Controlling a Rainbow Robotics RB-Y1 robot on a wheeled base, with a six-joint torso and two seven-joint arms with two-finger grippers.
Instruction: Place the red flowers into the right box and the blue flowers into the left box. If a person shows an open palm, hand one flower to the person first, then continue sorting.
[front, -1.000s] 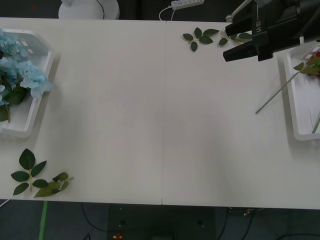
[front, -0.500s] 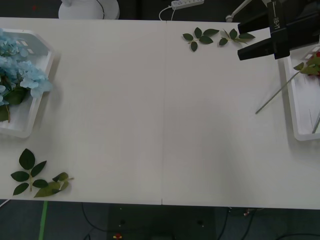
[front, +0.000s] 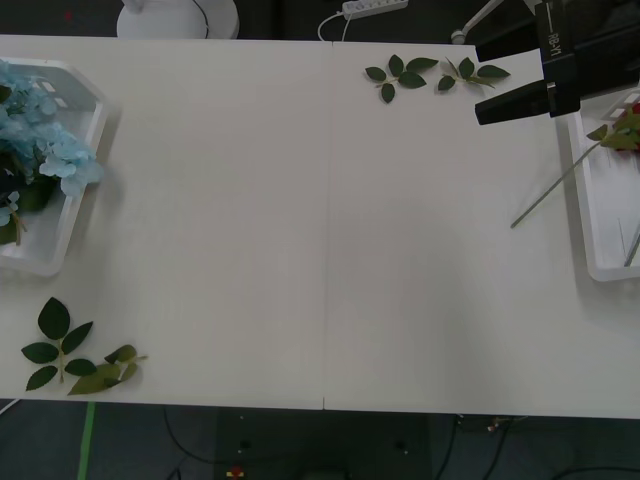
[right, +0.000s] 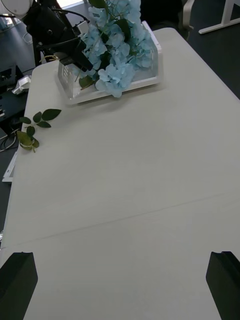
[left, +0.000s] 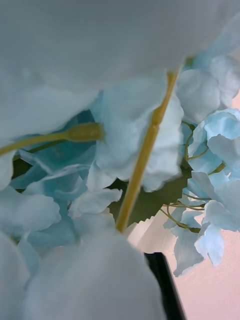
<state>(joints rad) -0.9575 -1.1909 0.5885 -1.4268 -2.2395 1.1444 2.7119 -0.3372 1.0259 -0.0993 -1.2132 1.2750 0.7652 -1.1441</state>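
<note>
Your black right gripper (front: 490, 75), at two o'clock, gapes empty; the red rose's thin stem (front: 555, 189) overhangs the white plastic right tray (front: 585, 200) and may snag.

Left claw state: cannot tell.

Right pincer (right: 120, 285) open over bare counter (right: 130, 190). Far end: left box (right: 112, 82) heaped with blue flowers (right: 120, 40); left pincer (right: 75, 57) at that box's rim beside them. Loose leaf sprig (right: 35, 125) near the counter edge.
</note>
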